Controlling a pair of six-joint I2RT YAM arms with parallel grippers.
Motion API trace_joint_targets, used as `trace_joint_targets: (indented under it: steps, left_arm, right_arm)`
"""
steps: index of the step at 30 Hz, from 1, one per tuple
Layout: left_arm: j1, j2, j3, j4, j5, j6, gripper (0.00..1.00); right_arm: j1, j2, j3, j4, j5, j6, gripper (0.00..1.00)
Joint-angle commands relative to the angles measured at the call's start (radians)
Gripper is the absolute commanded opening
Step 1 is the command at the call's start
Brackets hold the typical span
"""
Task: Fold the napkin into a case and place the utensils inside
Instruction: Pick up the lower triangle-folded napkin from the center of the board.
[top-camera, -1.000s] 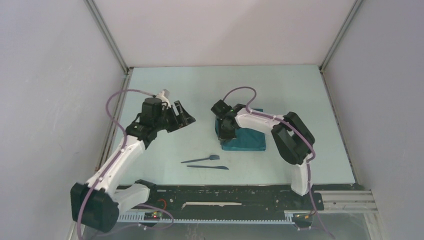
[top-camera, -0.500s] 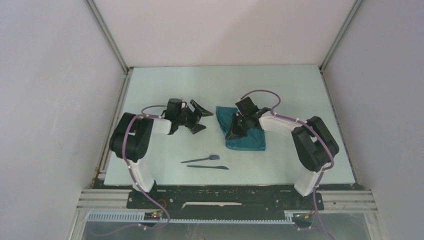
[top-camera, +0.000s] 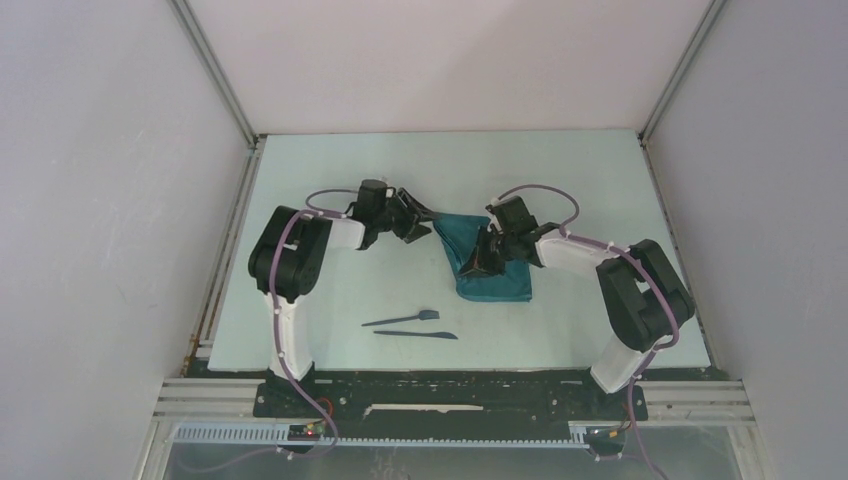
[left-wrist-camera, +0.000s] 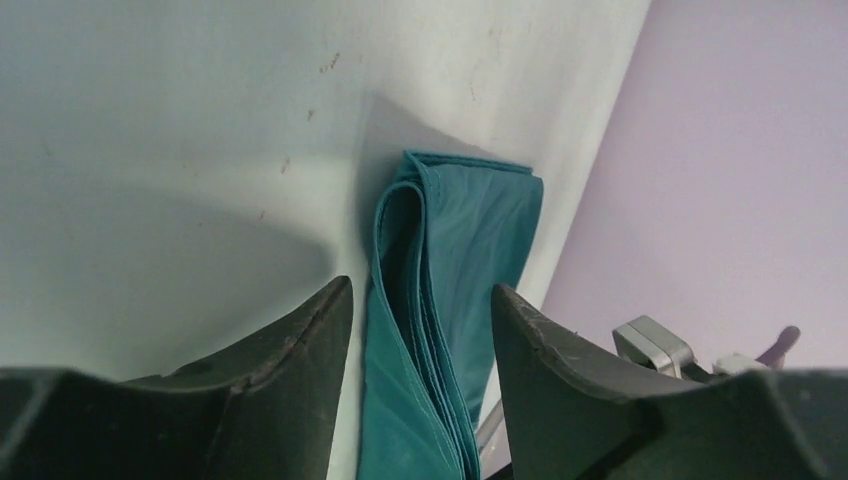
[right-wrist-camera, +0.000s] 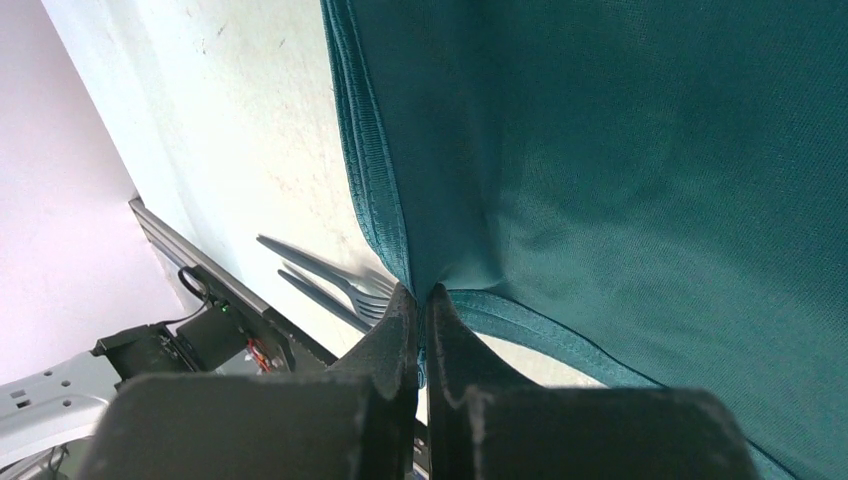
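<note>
1. Nearest us, the fork (top-camera: 402, 319) and knife (top-camera: 418, 334) lie side by side on the table (top-camera: 330, 170), well apart from both arms. They are in the same spot as a second ago, so insertion hasn't started.
2. The right gripper (top-camera: 478, 265) is clamped tight on the napkin (top-camera: 500, 275). The wrist view shows both fingers (right-wrist-camera: 385, 340) pinched together on a hemmed edge. It has kept its hold on the cloth's near-left edge and pulled it to the right.
3. The napkin sits right of centre, beyond the cutlery. A second ago it was a compact rectangle. Now its left far corner juts out toward the left arm, because the near-left edge has been pulled in to the right.
4. The left gripper (top-camera: 420, 222) is the big change. It was raised and well off to the left, and now it is low, at that jutting corner.
   - Its wrist view shows the jaws apart, straddling the stacked folded edge, with cloth running between them.
   - We see no squeeze yet, and we can't tell whether the pads already touch.
5. Our read is that both arms are set for a two-handed fold. Next, the left needs to close on that corner. The risk is that it grabs only some of the layers.
</note>
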Motion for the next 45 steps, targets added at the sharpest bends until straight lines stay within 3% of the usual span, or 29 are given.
trace_joint_targets:
  steps: [1,4,9,16,20,25,31,33,45]
  left_arm:
    - [-0.013,-0.003,0.062,-0.135,-0.089,0.098,0.58]
    - [-0.024,0.019,0.088,-0.143,-0.092,0.098,0.57]
    - [-0.028,0.042,0.116,-0.144,-0.094,0.097,0.46]
    - [-0.04,0.048,0.162,-0.165,-0.097,0.109,0.39]
    - [-0.047,0.051,0.176,-0.176,-0.099,0.115,0.44]
    - [-0.052,0.05,0.193,-0.188,-0.104,0.125,0.27]
    - [-0.086,0.024,0.263,-0.3,-0.162,0.211,0.15]
    - [-0.098,0.029,0.286,-0.316,-0.167,0.216,0.06]
    - [-0.188,0.092,0.502,-0.559,-0.261,0.332,0.05]
  right_arm:
    - [-0.015,-0.046,-0.018,0.058,-0.034,0.006,0.0]
    - [-0.02,-0.051,-0.034,0.07,-0.039,0.009,0.0]
    - [-0.03,-0.06,-0.052,0.082,-0.049,0.007,0.0]
    - [-0.038,-0.063,-0.076,0.105,-0.062,0.01,0.0]
    - [-0.038,-0.062,-0.08,0.109,-0.067,0.008,0.0]
    - [-0.041,-0.069,-0.094,0.116,-0.066,0.014,0.0]
    - [-0.069,-0.07,-0.184,0.196,-0.11,0.074,0.0]
    - [-0.077,-0.059,-0.214,0.233,-0.125,0.086,0.0]
    - [-0.114,-0.005,-0.313,0.352,-0.184,0.11,0.0]
